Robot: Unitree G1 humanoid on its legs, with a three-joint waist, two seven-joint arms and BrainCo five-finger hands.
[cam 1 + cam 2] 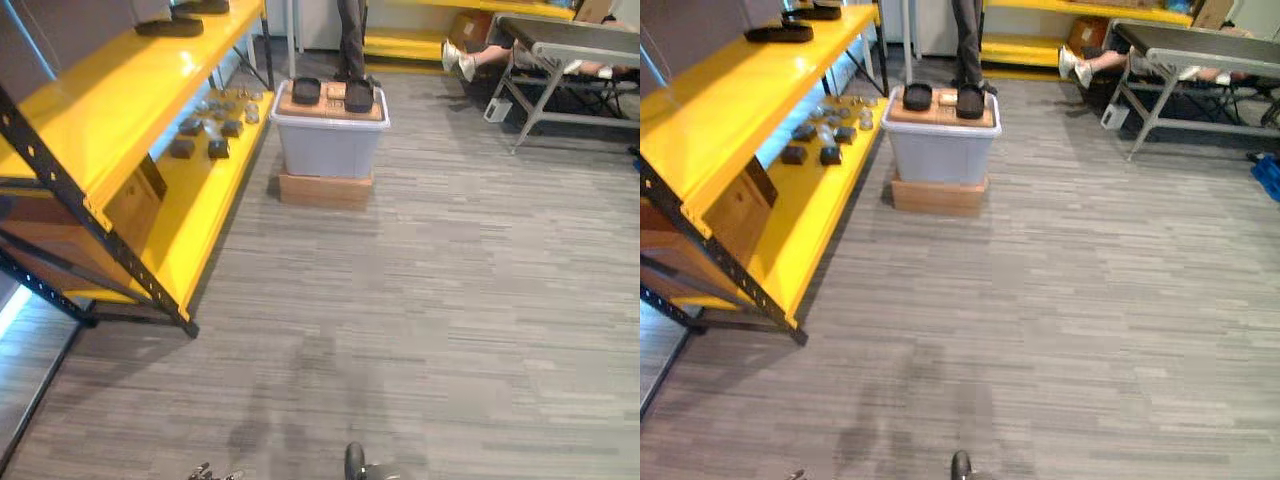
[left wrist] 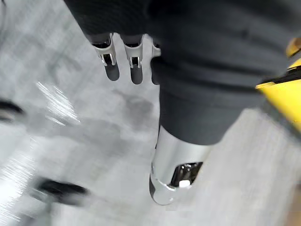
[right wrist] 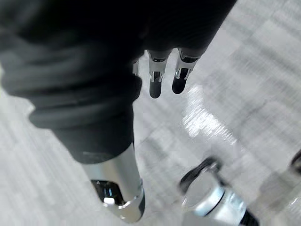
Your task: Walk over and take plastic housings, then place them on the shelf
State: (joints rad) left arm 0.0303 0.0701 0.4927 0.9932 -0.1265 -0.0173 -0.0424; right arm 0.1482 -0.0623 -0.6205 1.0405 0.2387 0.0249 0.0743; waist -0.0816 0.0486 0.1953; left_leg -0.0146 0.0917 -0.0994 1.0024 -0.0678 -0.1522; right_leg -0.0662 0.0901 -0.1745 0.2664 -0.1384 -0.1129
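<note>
Two black plastic housings (image 1: 306,90) (image 1: 359,95) lie on cardboard in the top of an open grey bin (image 1: 328,145), far ahead on the floor. The yellow shelf (image 1: 120,100) runs along the left, and two more black housings (image 1: 170,25) rest on its upper level. My left hand (image 2: 112,70) hangs over the grey floor with relaxed fingers, holding nothing. My right hand (image 3: 155,84) hangs the same way, open and empty. Both hands are far from the bin.
The bin stands on a flat cardboard box (image 1: 325,188). A person's legs (image 1: 351,40) stand just behind it. Several small dark parts (image 1: 210,135) and a cardboard box (image 1: 135,205) sit on the lower shelf level. A grey metal table (image 1: 570,40) stands at the far right.
</note>
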